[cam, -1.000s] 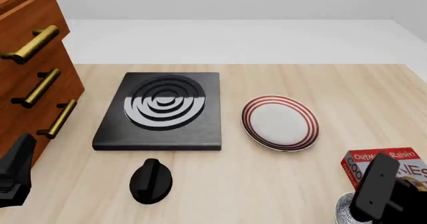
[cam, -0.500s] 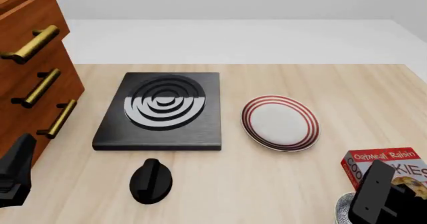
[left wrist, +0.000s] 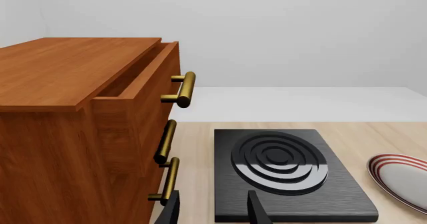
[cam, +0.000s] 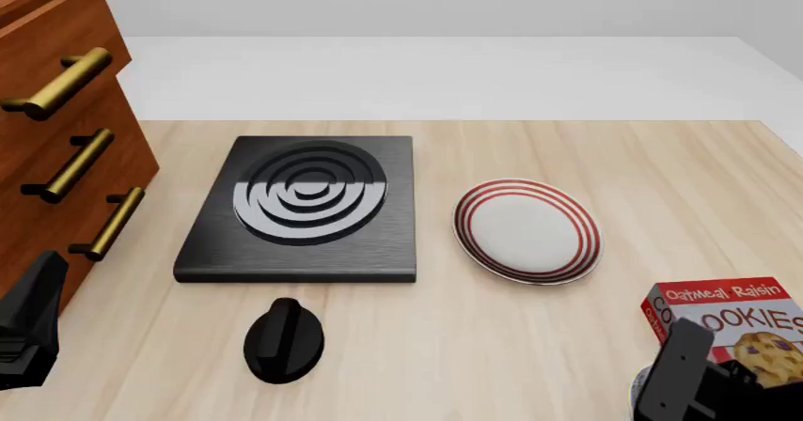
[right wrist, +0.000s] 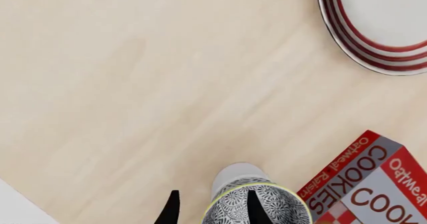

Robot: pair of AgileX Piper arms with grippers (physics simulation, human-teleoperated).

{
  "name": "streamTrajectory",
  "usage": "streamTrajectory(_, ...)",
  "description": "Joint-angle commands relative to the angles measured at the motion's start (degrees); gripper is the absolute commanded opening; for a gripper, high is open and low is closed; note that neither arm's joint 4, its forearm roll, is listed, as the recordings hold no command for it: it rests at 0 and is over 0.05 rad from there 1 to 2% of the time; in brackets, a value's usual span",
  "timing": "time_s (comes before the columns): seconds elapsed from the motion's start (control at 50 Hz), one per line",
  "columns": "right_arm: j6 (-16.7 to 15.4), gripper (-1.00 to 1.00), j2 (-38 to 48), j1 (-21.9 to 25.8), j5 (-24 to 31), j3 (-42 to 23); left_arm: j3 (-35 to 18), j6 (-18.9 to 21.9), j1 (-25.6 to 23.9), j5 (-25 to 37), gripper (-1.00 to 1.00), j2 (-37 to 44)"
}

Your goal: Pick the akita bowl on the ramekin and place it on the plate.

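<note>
Fingertips of the right gripper (right wrist: 210, 209) stand parted astride the near rim of the akita bowl (right wrist: 257, 206), which sits on the ramekin (right wrist: 235, 175); the arm has sunk lower than a second ago. Beside them lies a cookie box (right wrist: 370, 184); farther ahead, the plate (right wrist: 377, 24). Left gripper (left wrist: 212, 210): parted, empty, unmoved.

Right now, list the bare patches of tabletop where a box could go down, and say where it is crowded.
Bare wood lies between the black knob and the cookie box, in front of the plate. More lies behind the plate, toward the table's far right corner. It is crowded at the near right: cookie box, akita bowl and right tool sit close together.
</note>
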Motion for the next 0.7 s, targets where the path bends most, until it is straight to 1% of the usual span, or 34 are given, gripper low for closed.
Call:
streamTrajectory(0.02,-0.7,1.00,-0.2,-0.7,-0.4,1.1,0.0,0.0,0.0,0.0,1.00,0.0)
streamTrajectory(0.06,-0.2,1.00,-0.5,-0.1,0.2,0.7,0.0,0.0,0.0,0.0,1.00,0.0)
streamTrajectory(0.1,-1.7,1.00,-1.7,-1.5,1.0,0.4,0.0,0.0,0.0,0.0,1.00,0.0)
streamTrajectory(0.12,-1.1,1.00,-1.7,-1.4,1.1,0.0,0.0,0.0,0.0,0.0,1.00,0.0)
streamTrajectory(0.14,-2.3,-1.00,-2.5,-2.0,1.8,-0.3,0.0,0.0,0.0,0.0,1.00,0.0)
streamTrajectory(0.16,-2.3,-1.00,-2.7,-2.2,1.9,-0.4,0.0,0.0,0.0,0.0,1.00,0.0)
streamTrajectory(0.2,-5.2,-1.00,-4.5,-3.9,2.9,-0.8,0.0,0.0,0.0,0.0,1.00,0.0)
streamTrajectory(0.22,-4.1,-1.00,-3.9,-3.3,3.0,-1.1,0.0,0.0,0.0,0.0,1.00,0.0)
streamTrajectory(0.24,-5.6,-1.00,-4.9,-5.1,3.8,-1.5,0.0,0.0,0.0,0.0,1.00,0.0)
streamTrajectory(0.36,-4.8,-1.00,-5.5,-3.9,5.0,-2.2,0.0,0.0,0.0,0.0,1.00,0.0)
streamTrajectory(0.4,-5.1,-1.00,-6.7,-4.2,7.1,-3.0,0.0,0.0,0.0,0.0,1.00,0.0)
streamTrajectory(0.42,-5.1,-1.00,-6.8,-4.2,7.1,-3.0,0.0,0.0,0.0,0.0,1.00,0.0)
streamTrajectory(0.44,-4.8,-1.00,-7.7,-4.2,9.1,-3.8,0.0,0.0,0.0,0.0,1.00,0.0)
streamTrajectory(0.58,-7.3,-1.00,-10.9,-6.2,16.3,-8.2,0.0,0.0,0.0,0.0,1.00,0.0)
streamTrajectory(0.7,-8.1,-1.00,-13.3,-6.6,21.0,-10.7,0.0,0.0,0.0,0.0,1.00,0.0)
